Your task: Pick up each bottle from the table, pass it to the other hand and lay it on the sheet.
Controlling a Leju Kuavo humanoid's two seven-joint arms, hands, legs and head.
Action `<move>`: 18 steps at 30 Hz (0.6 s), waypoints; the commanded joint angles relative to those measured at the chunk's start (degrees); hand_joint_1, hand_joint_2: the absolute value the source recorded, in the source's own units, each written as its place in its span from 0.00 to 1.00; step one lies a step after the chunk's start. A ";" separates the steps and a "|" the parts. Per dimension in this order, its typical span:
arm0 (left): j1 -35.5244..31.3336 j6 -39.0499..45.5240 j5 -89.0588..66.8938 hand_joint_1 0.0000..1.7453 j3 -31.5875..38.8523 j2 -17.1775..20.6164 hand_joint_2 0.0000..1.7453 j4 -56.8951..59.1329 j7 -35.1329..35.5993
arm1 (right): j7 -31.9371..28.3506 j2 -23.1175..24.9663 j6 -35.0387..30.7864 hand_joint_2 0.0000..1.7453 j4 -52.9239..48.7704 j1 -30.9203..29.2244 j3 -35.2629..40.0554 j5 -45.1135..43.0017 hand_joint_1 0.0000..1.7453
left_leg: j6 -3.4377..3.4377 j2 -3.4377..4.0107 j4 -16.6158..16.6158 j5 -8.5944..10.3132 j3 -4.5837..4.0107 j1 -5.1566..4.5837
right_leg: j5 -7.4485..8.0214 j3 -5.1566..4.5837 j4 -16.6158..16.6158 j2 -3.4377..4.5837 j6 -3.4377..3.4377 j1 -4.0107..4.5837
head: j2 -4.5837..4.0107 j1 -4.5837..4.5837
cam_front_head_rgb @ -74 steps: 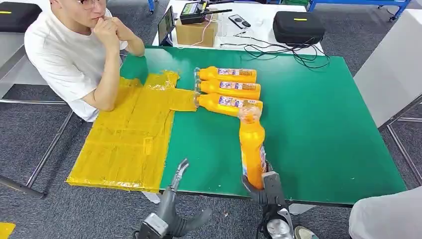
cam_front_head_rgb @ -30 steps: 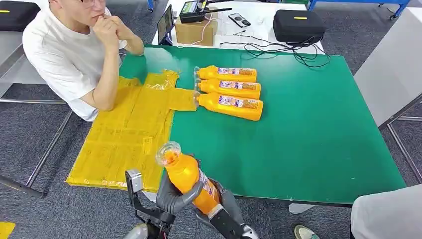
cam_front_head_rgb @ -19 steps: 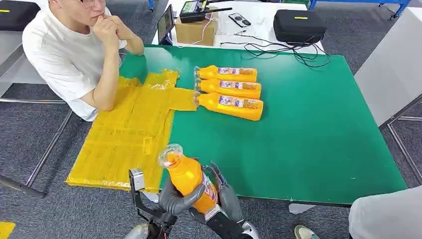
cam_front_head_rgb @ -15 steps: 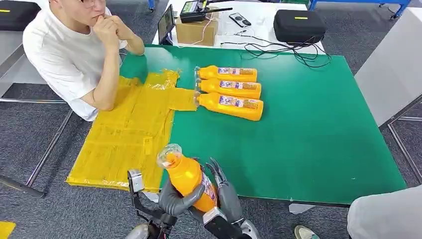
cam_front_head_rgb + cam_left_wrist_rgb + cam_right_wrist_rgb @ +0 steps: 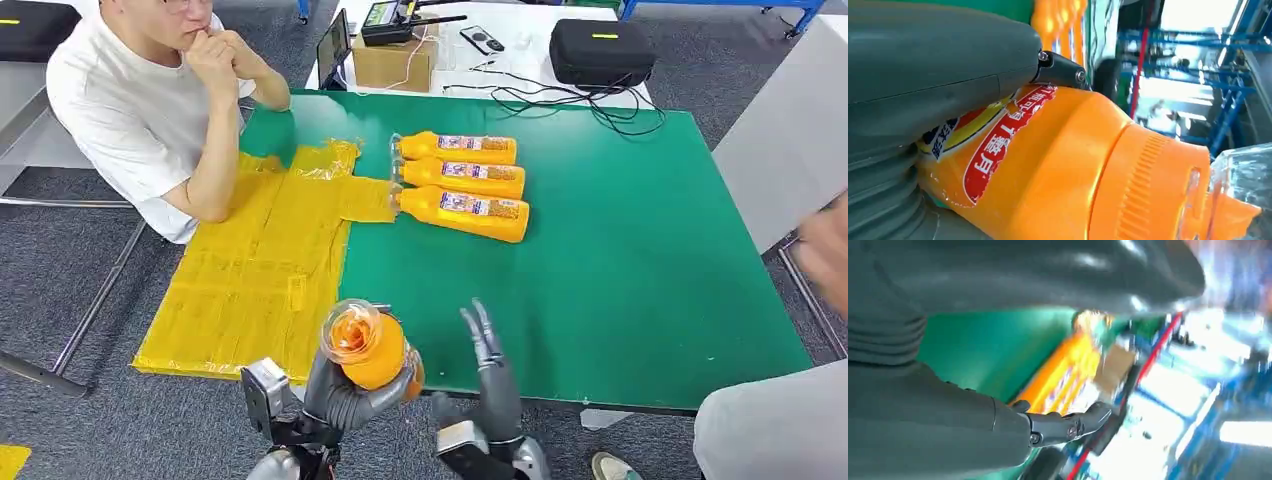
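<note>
On the green table (image 5: 640, 250) three bottles (image 5: 460, 180) lie beside the yellow sheet (image 5: 260, 270). At its near edge the left hand (image 5: 350, 395) grips an orange bottle (image 5: 368, 350), cap toward the camera; the right hand (image 5: 490, 375) is empty beside it, fingers spread

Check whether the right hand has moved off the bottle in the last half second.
Yes. The right hand has let go and swung right, fingers spread, leaving the bottle gripped by the left hand.
</note>
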 commanded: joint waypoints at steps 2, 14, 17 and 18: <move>-6.38 12.14 -14.06 1.00 6.31 0.51 1.00 8.67 -0.56 | -2.81 3.78 -0.18 0.00 -14.40 4.78 -14.21 -7.26 0.00 | -0.10 -0.07 0.01 -0.02 0.09 0.06 | -0.06 0.09 0.05 -0.12 -0.17 0.08 | 0.00 -0.02; -15.17 23.83 -37.49 1.00 13.80 0.06 1.00 29.43 3.96 | -1.91 4.76 5.61 0.00 -14.36 4.57 -14.77 -13.86 0.00 | -0.06 0.02 -0.07 0.00 0.26 0.06 | -0.04 0.26 -0.07 -0.07 -0.15 0.09 | 0.00 -0.02; -17.15 23.55 -37.12 1.00 15.34 -0.24 1.00 33.40 1.87 | -1.85 4.97 5.37 0.00 -13.97 4.22 -14.61 -13.76 0.00 | -0.08 -0.02 -0.07 0.03 0.24 0.07 | -0.02 0.24 -0.06 -0.08 -0.15 0.09 | 0.00 -0.02; -18.03 24.39 -40.23 1.00 14.61 0.51 1.00 35.46 2.42 | -1.42 4.39 7.67 0.00 -13.66 3.75 -13.71 -14.49 0.00 | -0.11 0.02 -0.06 0.00 0.29 0.09 | -0.04 0.28 -0.04 -0.05 -0.21 0.11 | 0.00 -0.02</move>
